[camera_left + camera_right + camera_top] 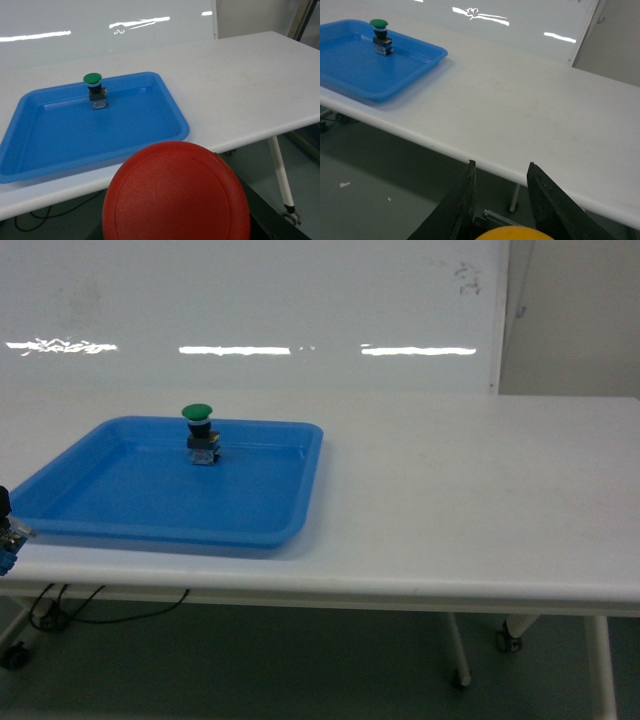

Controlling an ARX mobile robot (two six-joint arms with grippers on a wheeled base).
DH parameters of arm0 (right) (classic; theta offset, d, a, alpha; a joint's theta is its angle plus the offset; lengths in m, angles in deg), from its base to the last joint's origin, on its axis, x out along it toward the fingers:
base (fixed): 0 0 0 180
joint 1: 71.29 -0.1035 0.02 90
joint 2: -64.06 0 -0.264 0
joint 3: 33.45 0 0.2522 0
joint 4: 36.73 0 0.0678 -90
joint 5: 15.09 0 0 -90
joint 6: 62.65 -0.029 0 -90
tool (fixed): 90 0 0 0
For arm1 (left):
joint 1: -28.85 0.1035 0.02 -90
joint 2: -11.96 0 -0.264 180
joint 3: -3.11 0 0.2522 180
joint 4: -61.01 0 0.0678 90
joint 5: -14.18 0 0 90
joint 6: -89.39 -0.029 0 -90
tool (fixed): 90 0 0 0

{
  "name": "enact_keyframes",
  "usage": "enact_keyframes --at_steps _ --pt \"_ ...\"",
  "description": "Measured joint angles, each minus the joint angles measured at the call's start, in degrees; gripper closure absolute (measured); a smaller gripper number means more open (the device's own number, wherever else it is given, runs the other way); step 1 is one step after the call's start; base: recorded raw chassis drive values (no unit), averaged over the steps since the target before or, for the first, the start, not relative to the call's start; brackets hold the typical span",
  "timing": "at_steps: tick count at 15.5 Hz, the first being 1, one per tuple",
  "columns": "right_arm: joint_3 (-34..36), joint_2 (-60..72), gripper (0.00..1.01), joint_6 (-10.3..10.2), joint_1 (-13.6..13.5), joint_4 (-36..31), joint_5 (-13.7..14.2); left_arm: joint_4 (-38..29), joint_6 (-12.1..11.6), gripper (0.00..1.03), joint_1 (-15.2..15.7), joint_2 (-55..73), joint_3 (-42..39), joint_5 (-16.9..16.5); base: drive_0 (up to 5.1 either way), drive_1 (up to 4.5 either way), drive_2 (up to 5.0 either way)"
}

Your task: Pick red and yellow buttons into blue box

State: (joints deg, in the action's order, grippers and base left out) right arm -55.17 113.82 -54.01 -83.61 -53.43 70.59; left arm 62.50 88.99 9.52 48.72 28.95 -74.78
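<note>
**Red cap fills left wrist view; yellow cap under right jaws; no blue box in sight**

Landmark: the shallow blue tray (pixel 255 510) on the white table (pixel 480 500).

Red button (pixel 176 192): off the tray, on its near side and below the table edge, right up against the left wrist camera. Only the domed cap shows. The left gripper (pixel 8 530) appears as a sliver at the near left corner of the tray in the head view. I cannot tell how its jaws stand; the position suggests the button is carried, but no finger contact is visible.

Yellow button (pixel 512 233): well apart from the tray, off the table's near edge, at the bottom of the right wrist view. The right gripper (pixel 501 172) has its two dark fingers (pixel 462 200) parted to a moderate gap, with the yellow cap showing low between their bases. Whether they pinch it is not visible.

Blue box: not in any view. Drop point unknown from here.

The green button (pixel 200 435) stands upright at the far side of the tray; not part of the task.

Handling judgement: these switches look light, rigid, hard plastic. The dome is smooth and rounded, likely slippery under pads. The better hold is the squarer black-and-yellow body below the cap, across flat faces. Top-heavy, so likely to tip when released.
</note>
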Motion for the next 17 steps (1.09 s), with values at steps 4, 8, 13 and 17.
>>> enact_keyframes --at_steps 4,8,13,17 --pt "0.00 0.00 0.72 0.00 0.00 0.07 0.00 -0.13 0.00 0.70 -0.02 -0.07 0.00 -0.02 4.9 -2.47 -2.5" --pt "0.00 0.00 0.72 0.00 0.00 -0.11 0.00 -0.13 0.00 0.70 -0.02 -0.04 0.00 0.00 4.9 -2.47 -2.5" --pt "0.00 0.00 0.72 0.00 0.00 0.09 0.00 0.07 0.00 0.70 -0.02 -0.07 0.00 0.00 4.9 -2.47 -2.5" --pt "0.00 -0.02 0.72 0.00 0.00 -0.13 0.02 -0.17 0.00 0.70 -0.02 -0.09 0.00 0.00 4.9 -2.47 -2.5"
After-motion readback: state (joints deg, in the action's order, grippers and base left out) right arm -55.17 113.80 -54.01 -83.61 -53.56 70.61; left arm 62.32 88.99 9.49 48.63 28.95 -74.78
